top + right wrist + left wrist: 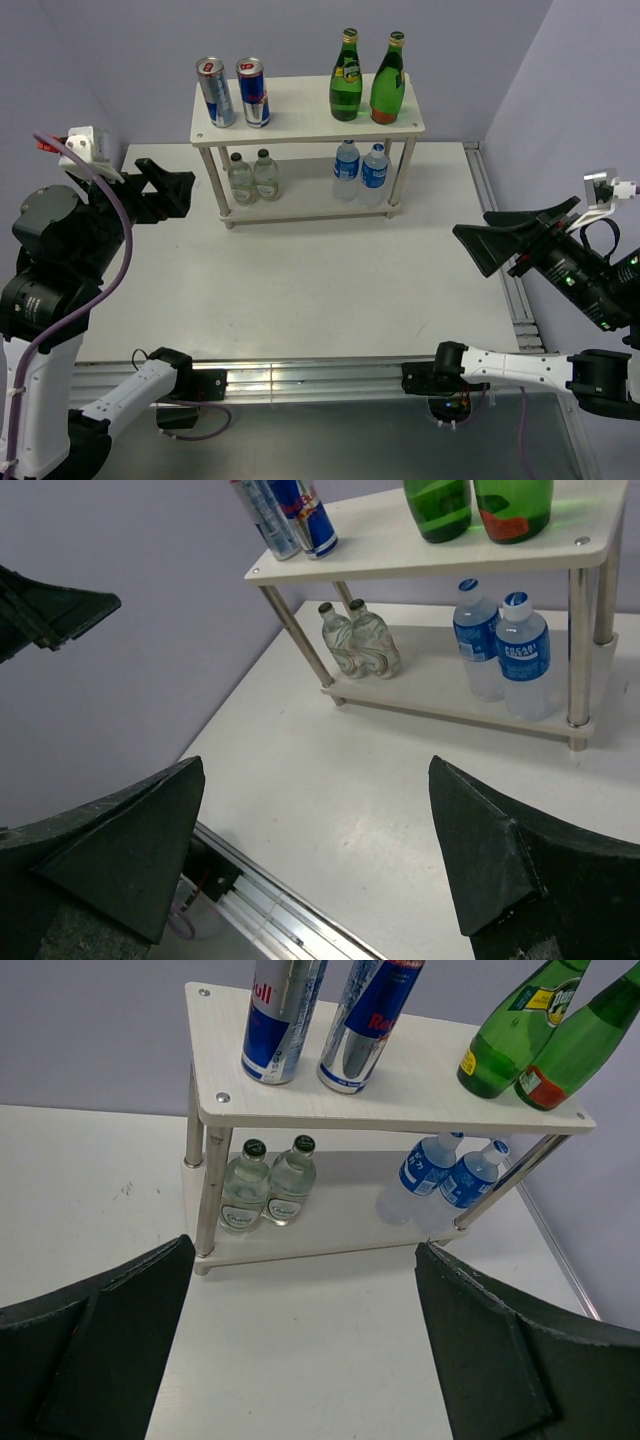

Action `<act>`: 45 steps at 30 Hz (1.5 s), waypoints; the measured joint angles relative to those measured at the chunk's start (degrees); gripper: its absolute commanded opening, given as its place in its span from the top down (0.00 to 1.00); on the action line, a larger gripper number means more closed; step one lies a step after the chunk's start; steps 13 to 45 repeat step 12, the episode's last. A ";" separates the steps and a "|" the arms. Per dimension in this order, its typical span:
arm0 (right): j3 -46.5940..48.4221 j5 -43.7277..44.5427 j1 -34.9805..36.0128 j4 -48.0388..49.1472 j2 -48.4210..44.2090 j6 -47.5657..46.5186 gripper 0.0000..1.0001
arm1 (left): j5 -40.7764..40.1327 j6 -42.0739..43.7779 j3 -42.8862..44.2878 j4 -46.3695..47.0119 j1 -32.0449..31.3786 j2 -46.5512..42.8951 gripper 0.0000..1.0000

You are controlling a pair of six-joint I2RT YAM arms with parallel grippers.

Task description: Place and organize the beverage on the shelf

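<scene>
Drinks (pixel 346 85) are paired by kind on the pale two-level shelf (pixel 300 115) at the counter's (pixel 320 290) far edge, so the left gripper (pixel 305 1255) and right gripper (pixel 315 770) are held wide open, empty.

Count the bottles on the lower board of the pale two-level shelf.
4. Two small clear dark-capped bottles stand together at the left end of the lower board; two blue-labelled clear plastic water bottles at its right end. None looks hidden.

Past the black left claw (pixel 302 1250), the off-white shelf (pixel 300 112) holds silver-and-blue cans (pixel 215 92) with red marks, green bottles (pixel 346 92) with yellow and red labels, blue-labelled water bottles (pixel 347 163) and clear dark-capped bottles (pixel 240 178).
</scene>
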 measured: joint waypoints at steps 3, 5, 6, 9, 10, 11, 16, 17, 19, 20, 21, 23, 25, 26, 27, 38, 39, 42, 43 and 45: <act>-0.52 0.57 0.00 0.09 -0.42 -0.22 0.00 | -0.11 0.02 -1.44 0.70 -0.02 0.00 0.01; -0.94 0.94 0.00 0.17 -0.44 -0.46 0.00 | -0.13 0.02 -2.21 1.05 0.00 0.00 0.01; -1.29 1.18 0.00 0.42 -0.44 -0.57 0.00 | -0.13 0.04 -2.56 1.18 0.00 0.00 0.01; -2.54 1.79 0.02 1.31 -0.50 -1.27 0.00 | -0.20 0.24 -3.26 1.36 0.00 0.02 0.01; -2.91 2.01 0.00 1.57 -0.50 -1.46 0.00 | -0.22 0.28 -3.41 1.49 0.00 0.00 0.01; -3.32 2.23 0.00 1.95 -0.50 -1.68 0.00 | -0.37 0.35 -3.58 1.62 0.00 0.00 0.01; -3.65 2.64 0.00 2.19 -0.50 -1.86 0.00 | -0.46 0.39 -3.76 1.68 0.00 0.00 0.01; -3.65 2.64 0.00 2.19 -0.50 -1.86 0.00 | -0.46 0.39 -3.76 1.68 0.00 0.00 0.01; -3.65 2.64 0.00 2.19 -0.50 -1.86 0.00 | -0.46 0.39 -3.76 1.68 0.00 0.00 0.01; -3.65 2.64 0.00 2.19 -0.50 -1.86 0.00 | -0.46 0.39 -3.76 1.68 0.00 0.00 0.01; -3.65 2.64 0.00 2.19 -0.50 -1.86 0.00 | -0.46 0.39 -3.76 1.68 0.00 0.00 0.01; -3.65 2.64 0.00 2.19 -0.50 -1.86 0.00 | -0.46 0.39 -3.76 1.68 0.00 0.00 0.01; -3.65 2.64 0.00 2.19 -0.50 -1.86 0.00 | -0.46 0.39 -3.76 1.68 0.00 0.00 0.01; -3.65 2.64 0.00 2.19 -0.50 -1.86 0.00 | -0.46 0.39 -3.76 1.68 0.00 0.00 0.01; -3.65 2.64 0.00 2.19 -0.50 -1.86 0.00 | -0.46 0.39 -3.76 1.68 0.00 0.00 0.01; -3.65 2.64 0.00 2.19 -0.50 -1.86 0.00 | -0.46 0.39 -3.76 1.68 0.00 0.00 0.01; -3.65 2.64 0.00 2.19 -0.50 -1.86 0.00 | -0.46 0.39 -3.76 1.68 0.00 0.00 0.01; -3.65 2.64 0.00 2.19 -0.50 -1.86 0.00 | -0.46 0.39 -3.76 1.68 0.00 0.00 0.01; -3.65 2.64 0.00 2.19 -0.50 -1.86 0.00 | -0.46 0.39 -3.76 1.68 0.00 0.00 0.01; -3.65 2.64 0.00 2.19 -0.50 -1.86 0.00 | -0.46 0.39 -3.76 1.68 0.00 0.00 0.01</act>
